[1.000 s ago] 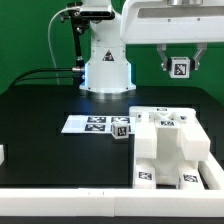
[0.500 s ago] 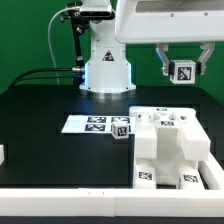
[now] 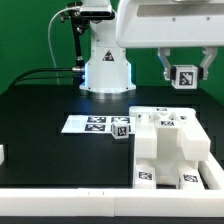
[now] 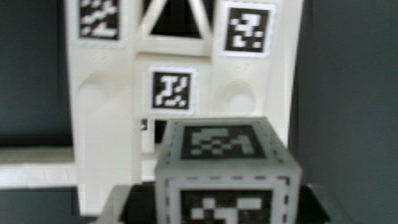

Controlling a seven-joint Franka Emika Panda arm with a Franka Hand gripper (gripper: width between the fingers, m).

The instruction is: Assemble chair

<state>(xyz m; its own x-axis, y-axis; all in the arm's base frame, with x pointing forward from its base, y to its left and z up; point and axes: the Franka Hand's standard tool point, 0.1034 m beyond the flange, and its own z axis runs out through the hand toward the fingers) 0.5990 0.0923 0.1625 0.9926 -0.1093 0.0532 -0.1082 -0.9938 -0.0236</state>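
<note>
Plain green backdrop (image 3: 30, 40) fills the rear, flat, no detail. Matte black surface (image 3: 45, 105) spans the scene, with a white ledge (image 3: 60, 206) running along its near edge. Light even and soft. Wrist view: same dark surface, blurred.

Edge item: matte white plastic piece (image 3: 2, 155), mostly cut off.
Chair: white blocky chair assembly (image 3: 165, 150), at the exterior view's right.
Cube: small white tagged cube (image 4: 217, 160), blurred, partly cropped.

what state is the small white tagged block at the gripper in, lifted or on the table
Lifted: the small white tagged plastic block hangs clamped between the two-finger gripper's jaws, clear above the black table.
</note>
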